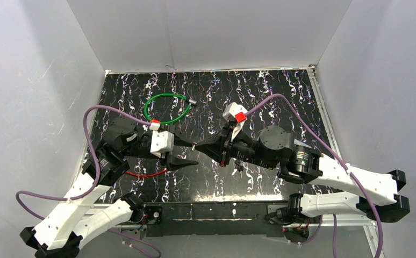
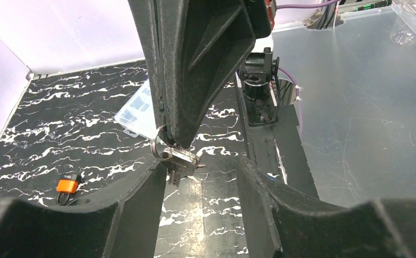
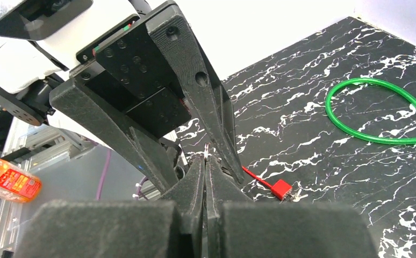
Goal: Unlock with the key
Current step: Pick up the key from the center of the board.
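Where my two arms meet over the middle of the black marbled table (image 1: 281, 91), my right gripper (image 3: 206, 164) points toward my left side. Its jaws are pressed fully together, pinching the ring of the key bunch (image 2: 178, 159). From the left wrist, the ring sits at the tip of those closed fingers and the keys hang below it. My left gripper (image 2: 201, 165) faces the right one, jaws parted to a moderate gap and holding nothing. Its two fingers (image 2: 281, 209) stand on either side of the hanging bunch. Whether the nearer finger touches the keys cannot be told.

Red cable lock (image 3: 281, 188): lies on the table by the near side of my left gripper. From the right wrist, its red block end shows just beyond my right fingertips.

Green cable lock (image 3: 329, 102): a loop lying flat toward the far edge of the table, well apart from both grippers and from the keys.
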### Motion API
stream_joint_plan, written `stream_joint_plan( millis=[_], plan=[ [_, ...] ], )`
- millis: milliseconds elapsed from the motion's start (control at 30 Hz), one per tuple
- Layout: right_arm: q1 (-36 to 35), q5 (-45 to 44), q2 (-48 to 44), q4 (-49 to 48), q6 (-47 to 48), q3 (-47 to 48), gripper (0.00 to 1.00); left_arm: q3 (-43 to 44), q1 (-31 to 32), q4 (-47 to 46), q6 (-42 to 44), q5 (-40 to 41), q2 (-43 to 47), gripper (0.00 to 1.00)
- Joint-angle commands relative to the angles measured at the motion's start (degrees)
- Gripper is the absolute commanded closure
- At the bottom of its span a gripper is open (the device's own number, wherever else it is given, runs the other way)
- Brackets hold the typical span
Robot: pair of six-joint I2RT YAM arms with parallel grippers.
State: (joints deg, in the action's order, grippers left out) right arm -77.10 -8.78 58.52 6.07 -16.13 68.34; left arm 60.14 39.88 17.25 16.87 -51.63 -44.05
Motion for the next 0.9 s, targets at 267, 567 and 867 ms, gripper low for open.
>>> stream_joint_plan(
  millis=[267, 567, 867],
  plan=[
    [0.3, -1.5, -1.3, 0.0, 2.0, 2.4, 0.99, 2.4, 0.4, 1.7, 0.2, 3.2, 0.0, 0.95],
    [0.2, -3.7, -3.0, 3.4, 2.8, 2.1, 0.98, 2.2, 0.4, 2.4, 0.1, 2.9, -0.1, 0.98],
    [0.2, -1.5, -4.7, 3.4, -0.3, -0.9, 0.31, 4.7, 0.4, 3.0, -7.5, 1.5, -2.6, 1.00]
  ],
)
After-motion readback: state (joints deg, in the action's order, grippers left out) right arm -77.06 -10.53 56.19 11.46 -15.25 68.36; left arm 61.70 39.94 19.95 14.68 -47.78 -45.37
